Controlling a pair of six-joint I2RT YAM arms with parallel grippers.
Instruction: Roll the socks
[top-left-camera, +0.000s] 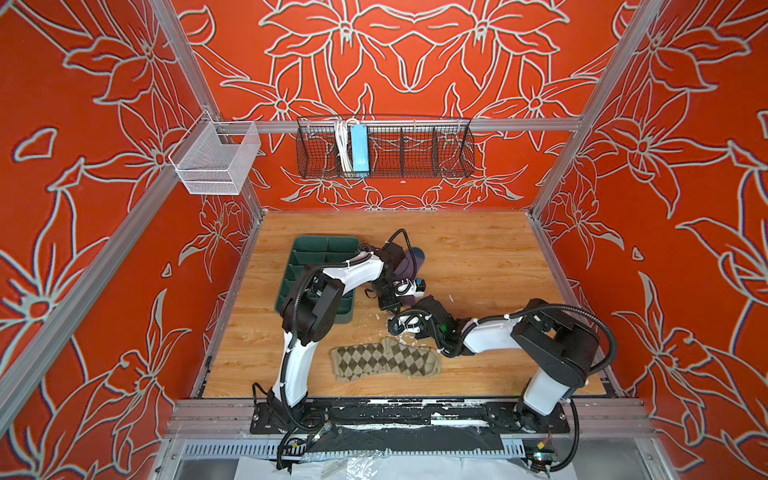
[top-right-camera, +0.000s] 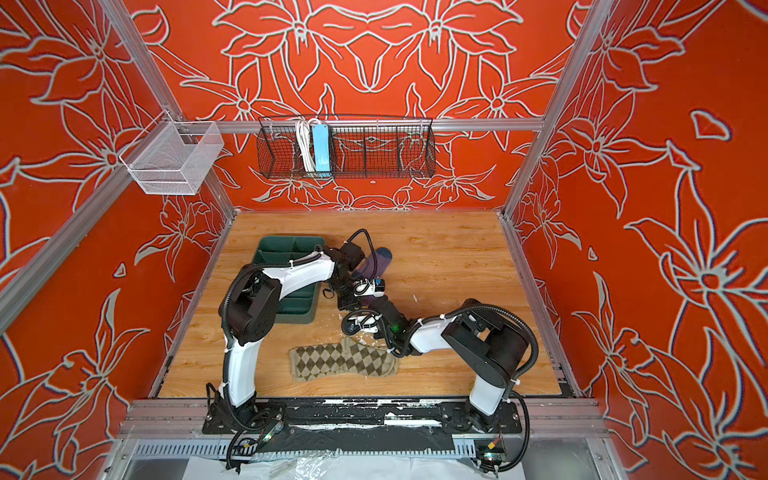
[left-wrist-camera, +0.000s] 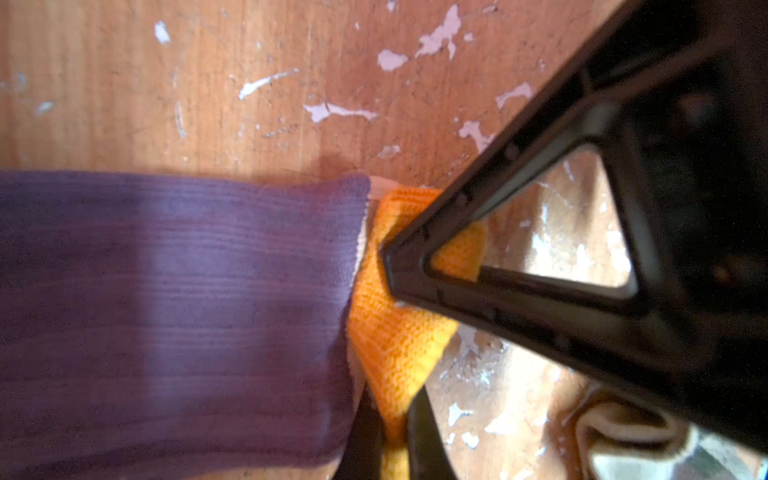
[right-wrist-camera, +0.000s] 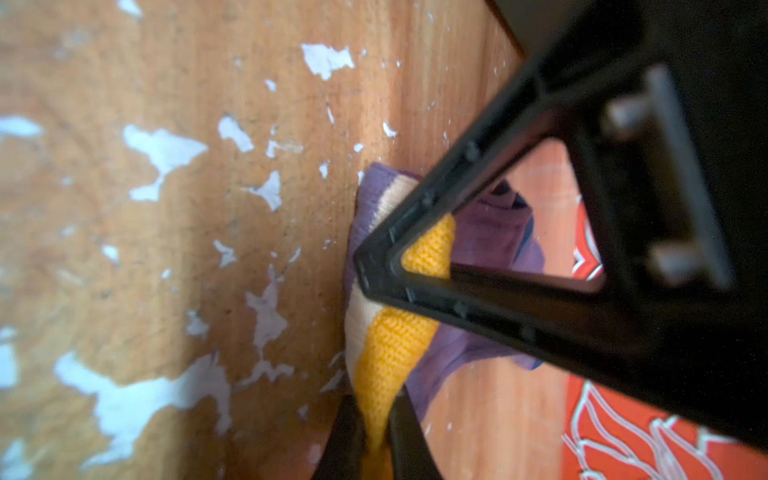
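Two arms meet at the middle of the table (top-left-camera: 478, 257), and we see them both bent low. The left arm (top-left-camera: 357, 274) climbs from the front edge, folds its elbow above the green divided tray (top-left-camera: 322, 239), reaches toward the back and turns its wrist down and forward. The right arm (top-left-camera: 490, 332) leans in from the front right, its forearm stretched leftward close above the wood. We find the left gripper (left-wrist-camera: 388, 328) pressed together on the mustard-yellow cuff (left-wrist-camera: 407, 357) of the purple sock (left-wrist-camera: 174, 311), one black finger (left-wrist-camera: 457, 297) lying on the knit; the right gripper (right-wrist-camera: 365, 332) pinches the same cuff too, the yellow cloth drawn narrow between its jaws. In both top views the two grippers sit just beside each other, and the purple sock runs from them toward the back, its navy toe (top-left-camera: 417, 252) pointing rearward, just right of the tray. The beige argyle sock (top-left-camera: 384, 361) lies flat near the front edge, between the two arms and apart from both grippers. The table is wood-grained and worn, with pale chipped patches (right-wrist-camera: 166, 149) around the cuff. Red walls (top-left-camera: 415, 62) with grey flower outlines close the cell; on the rear rail (top-left-camera: 519, 123) hang a black wire basket (top-left-camera: 415, 154) holding a blue block (top-left-camera: 358, 147) and a white cord (top-left-camera: 341, 145), and a white mesh basket (top-left-camera: 216, 162) at the left corner
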